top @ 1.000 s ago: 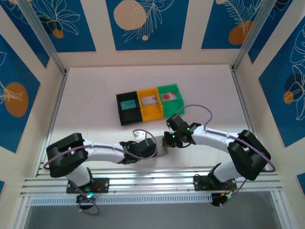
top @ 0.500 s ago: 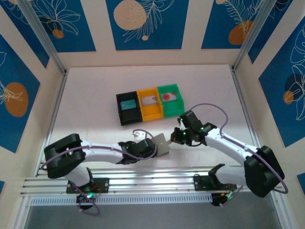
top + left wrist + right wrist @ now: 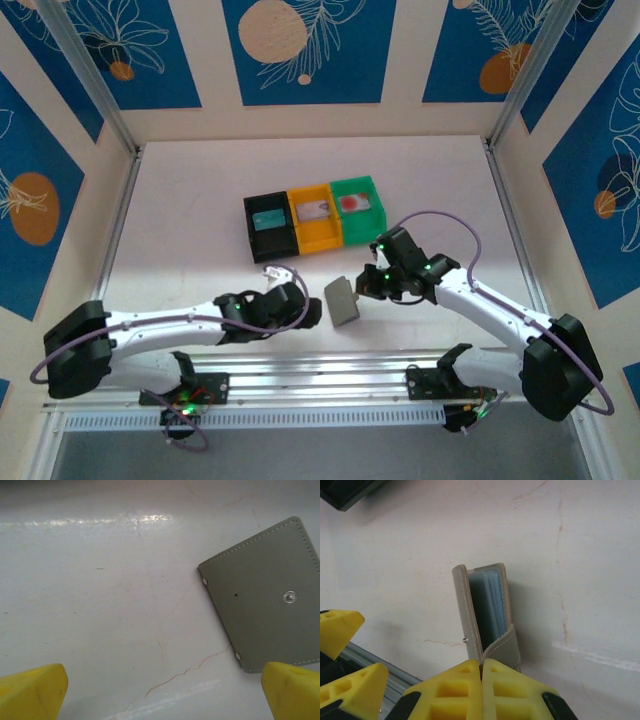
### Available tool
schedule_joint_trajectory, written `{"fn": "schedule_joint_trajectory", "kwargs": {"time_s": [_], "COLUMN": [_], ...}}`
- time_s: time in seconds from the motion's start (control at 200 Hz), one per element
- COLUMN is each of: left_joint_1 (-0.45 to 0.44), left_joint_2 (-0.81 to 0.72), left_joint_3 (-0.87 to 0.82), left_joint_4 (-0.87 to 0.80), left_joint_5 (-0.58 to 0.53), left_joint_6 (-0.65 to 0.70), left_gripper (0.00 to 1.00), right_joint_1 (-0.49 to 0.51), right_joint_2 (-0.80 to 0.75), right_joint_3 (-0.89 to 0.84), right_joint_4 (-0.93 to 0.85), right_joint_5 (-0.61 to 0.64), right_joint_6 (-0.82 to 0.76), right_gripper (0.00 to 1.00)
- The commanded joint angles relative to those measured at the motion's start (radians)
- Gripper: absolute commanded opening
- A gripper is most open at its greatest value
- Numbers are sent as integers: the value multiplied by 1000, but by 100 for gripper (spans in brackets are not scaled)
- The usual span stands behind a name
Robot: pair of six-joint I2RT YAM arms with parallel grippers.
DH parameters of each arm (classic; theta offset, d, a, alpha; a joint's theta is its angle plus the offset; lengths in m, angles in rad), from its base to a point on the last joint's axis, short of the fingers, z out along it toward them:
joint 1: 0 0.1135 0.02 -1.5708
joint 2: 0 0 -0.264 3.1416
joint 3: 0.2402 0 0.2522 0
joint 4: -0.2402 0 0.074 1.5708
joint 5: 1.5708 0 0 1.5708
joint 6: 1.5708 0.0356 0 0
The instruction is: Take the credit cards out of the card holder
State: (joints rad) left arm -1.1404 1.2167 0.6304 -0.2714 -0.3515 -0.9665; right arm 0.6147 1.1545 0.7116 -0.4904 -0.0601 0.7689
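Slightly agape, the card holder (image 3: 342, 300) was gripped by its strap in the clenched right gripper (image 3: 482, 669), with bluish pockets (image 3: 487, 605) seen inside. Just beside it, the left gripper (image 3: 160, 690) was spread wide, released. Beyond it, a teal card (image 3: 268, 221) was held in the black bin (image 3: 250, 235), a greyish card (image 3: 314, 209) in the orange bin (image 3: 322, 240), and a red-dotted card (image 3: 352, 202) in the green bin (image 3: 362, 230).

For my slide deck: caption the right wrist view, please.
Closed right gripper pinches the grey card holder by its flap, blue pockets showing.
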Motion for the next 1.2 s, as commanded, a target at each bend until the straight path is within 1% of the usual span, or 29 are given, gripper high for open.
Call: {"fn": "schedule_joint_trajectory", "kwargs": {"time_s": [0.0, 0.205, 0.51, 0.68, 1.195], "left_joint_1": [10, 10, 9, 9, 11], "left_joint_2": [-35, -61, -57, -59, -96], "left_joint_3": [-28, -36, -40, -38, -46], "left_joint_4": [-80, -86, -72, -68, -98], "left_joint_5": [-27, -24, -14, -18, -52], "left_joint_6": [12, 9, 10, 11, 17], "left_gripper": [99, 99, 99, 99, 99], "right_joint_1": [30, 84, 103, 121, 132], "right_joint_2": [-4, 37, 57, 39, -34], "right_joint_3": [52, 98, 85, 84, 88], "right_joint_4": [-22, -25, -1, -3, -18], "right_joint_5": [-17, 12, 13, 28, 64], "right_joint_6": [12, 27, 44, 56, 86], "right_gripper": [0, 0, 0, 0, 0]}}
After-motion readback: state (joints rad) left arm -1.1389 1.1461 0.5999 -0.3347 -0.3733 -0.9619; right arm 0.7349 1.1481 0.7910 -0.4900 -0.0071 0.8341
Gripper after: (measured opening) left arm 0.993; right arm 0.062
